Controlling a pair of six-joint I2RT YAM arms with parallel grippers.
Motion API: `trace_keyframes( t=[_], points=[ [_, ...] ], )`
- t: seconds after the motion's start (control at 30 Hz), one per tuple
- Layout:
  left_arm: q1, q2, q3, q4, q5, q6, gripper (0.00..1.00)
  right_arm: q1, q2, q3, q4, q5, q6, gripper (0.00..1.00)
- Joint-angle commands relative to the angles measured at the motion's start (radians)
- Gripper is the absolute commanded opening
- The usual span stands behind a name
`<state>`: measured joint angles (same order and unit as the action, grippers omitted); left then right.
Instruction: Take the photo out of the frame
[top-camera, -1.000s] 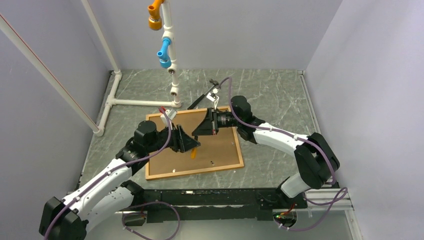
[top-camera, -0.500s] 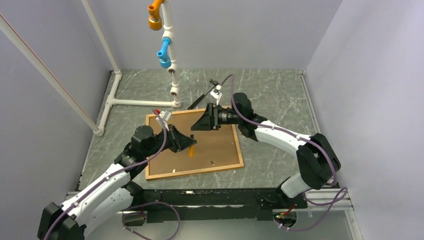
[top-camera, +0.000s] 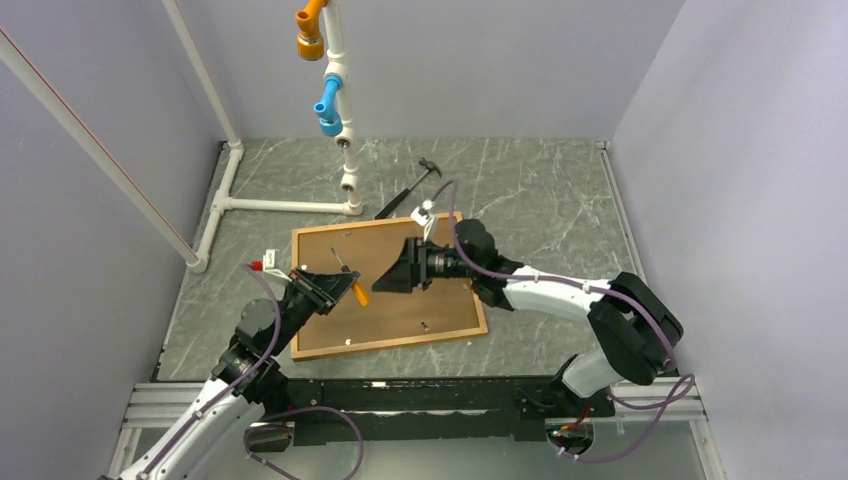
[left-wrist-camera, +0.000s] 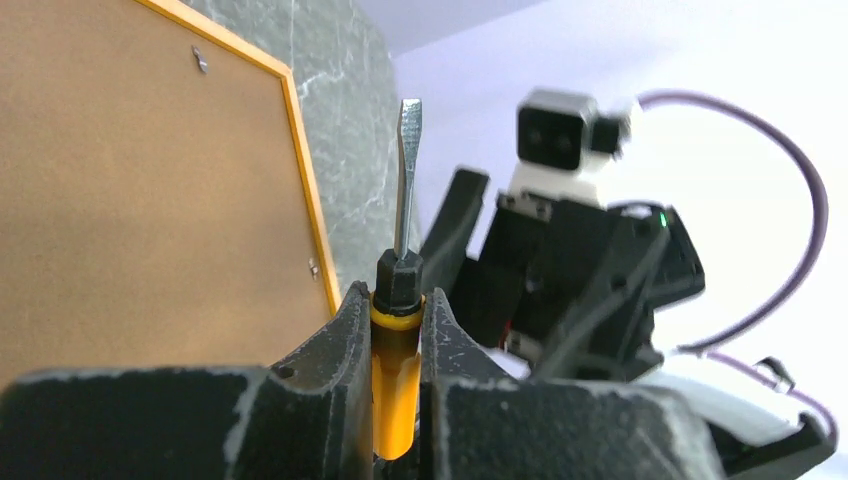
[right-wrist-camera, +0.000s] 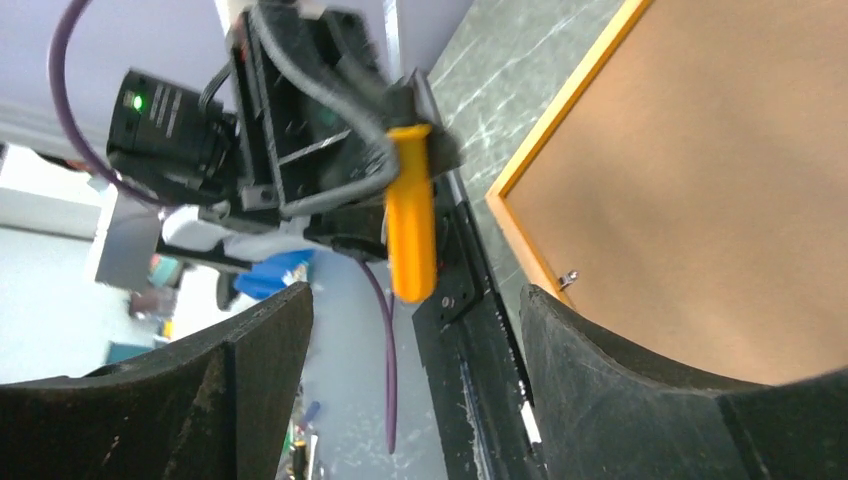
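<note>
The frame (top-camera: 483, 300), a thin orange border, lies face down on the table. The photo sits in it, and only its brown board back (top-camera: 420, 295) shows. My left gripper (top-camera: 340, 285) hovers over the frame's left part, shut on a screwdriver (top-camera: 354, 291) by its orange handle (left-wrist-camera: 395, 380). The steel blade (left-wrist-camera: 407, 170) points across the gripper, toward the back left. My right gripper (top-camera: 392, 277) hangs open over the board's middle, facing the left one. In the right wrist view its jaws (right-wrist-camera: 415, 300) stand wide apart with nothing between them, and the orange handle (right-wrist-camera: 410, 215) is beyond them.
A white pipe stand (top-camera: 290, 205) with orange and blue fittings rises at the back left. A black hammer-like tool (top-camera: 412, 187) lies behind the frame. Small metal clips (top-camera: 425, 324) sit on the board's back near its edges. Grey walls close in on both sides.
My left gripper shut on the screwdriver's handle and drew back to the left with it. My right gripper opened and shifted slightly nearer.
</note>
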<state>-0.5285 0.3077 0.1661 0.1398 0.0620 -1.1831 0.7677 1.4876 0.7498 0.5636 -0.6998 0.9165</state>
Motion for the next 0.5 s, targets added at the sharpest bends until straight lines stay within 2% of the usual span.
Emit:
trace_keyframes(
  t=[0.0,0.1,0.17,0.33,0.47],
  points=[
    [0.014,-0.072,-0.071,0.097,-0.089,-0.260,0.00,0.146,-0.090,0.052,-0.087,0.205,-0.230,0.77],
    [0.018,-0.068,-0.096,0.147,-0.072,-0.343,0.00,0.213,-0.110,0.117,-0.229,0.391,-0.340,0.73],
    [0.019,-0.052,-0.095,0.164,-0.058,-0.373,0.00,0.227,-0.101,0.156,-0.306,0.459,-0.374,0.68],
    [0.020,-0.039,-0.132,0.261,-0.056,-0.467,0.00,0.270,-0.068,0.204,-0.344,0.543,-0.452,0.63],
    [0.020,-0.052,-0.144,0.254,-0.059,-0.508,0.00,0.317,-0.052,0.210,-0.332,0.637,-0.485,0.62]
  ],
)
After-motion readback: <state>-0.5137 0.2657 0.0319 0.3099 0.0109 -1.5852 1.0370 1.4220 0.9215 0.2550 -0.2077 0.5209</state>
